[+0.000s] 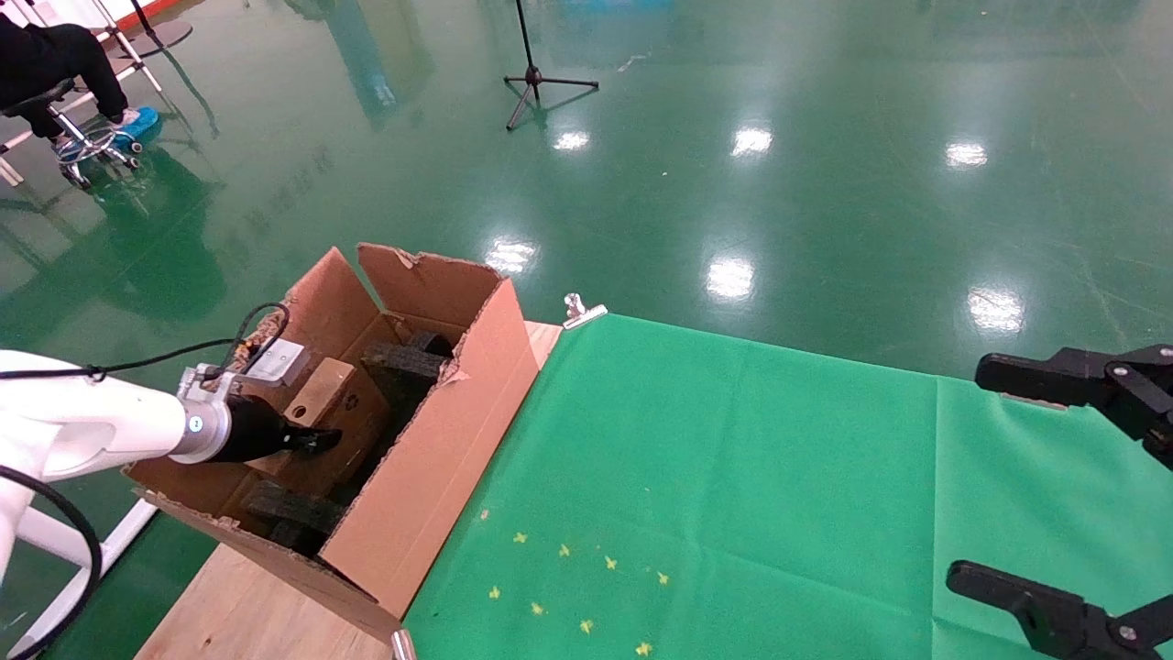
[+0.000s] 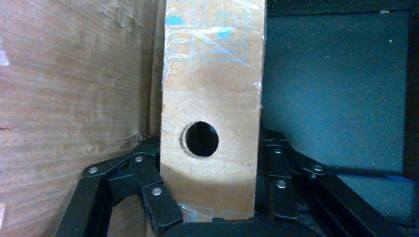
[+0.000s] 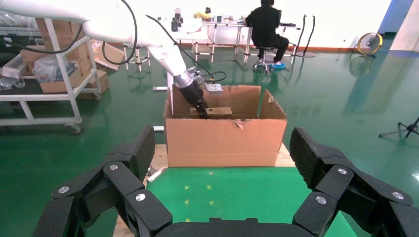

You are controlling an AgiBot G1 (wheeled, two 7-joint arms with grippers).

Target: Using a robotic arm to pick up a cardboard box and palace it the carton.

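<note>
Fingers [image 2: 158,205] of the left gripper [image 2: 212,197] are opening on both sides of the cardboard box [image 2: 212,98], releasing it inside the carton [image 1: 431,431] between a cardboard wall and a black foam block [image 1: 403,367]; the box face shows a round hole, clear tape and faint blue printing that cannot be read. Carton and white robotic arm [image 1: 82,426] sit at the left end of the counter [image 1: 238,614], beside the green cloth [image 1: 733,495]. Right gripper [image 3: 222,187] hangs spread wide and empty over the cloth, well apart from the carton.
</note>
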